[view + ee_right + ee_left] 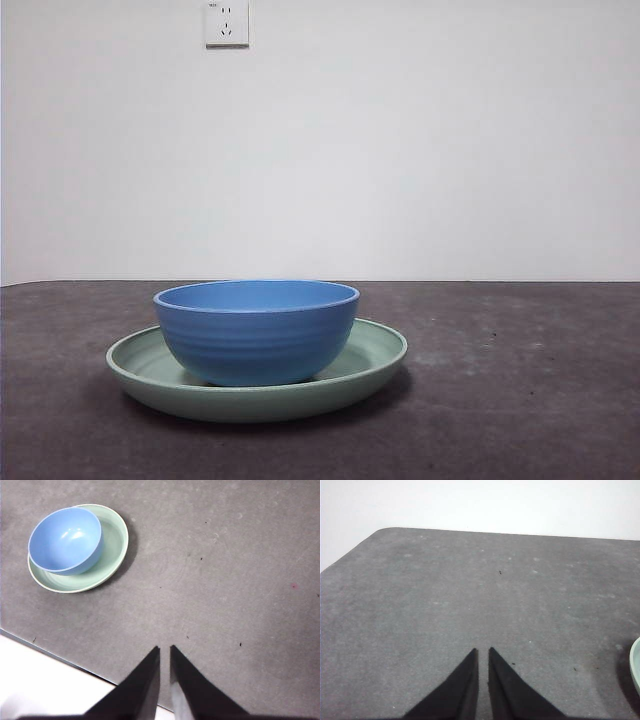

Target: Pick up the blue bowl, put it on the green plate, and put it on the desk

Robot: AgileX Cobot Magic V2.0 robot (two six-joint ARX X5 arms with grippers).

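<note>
The blue bowl [256, 332] sits on the green plate [372, 352], both hands closed, empty, well apart from it; next looks like lifting the bowl onto the desk [520, 400].

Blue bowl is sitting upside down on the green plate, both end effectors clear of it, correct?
Not quite: the blue bowl sits upright, open side up, on the green plate; the right wrist view shows its hollow inside. Both end effectors, left and right, are clear of it.

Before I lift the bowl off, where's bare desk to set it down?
Open desk lies beside the green plate on both sides in the front view. The right gripper and left gripper, both shut, hang over bare surface. Only the plate is taken, by the blue bowl.
</note>
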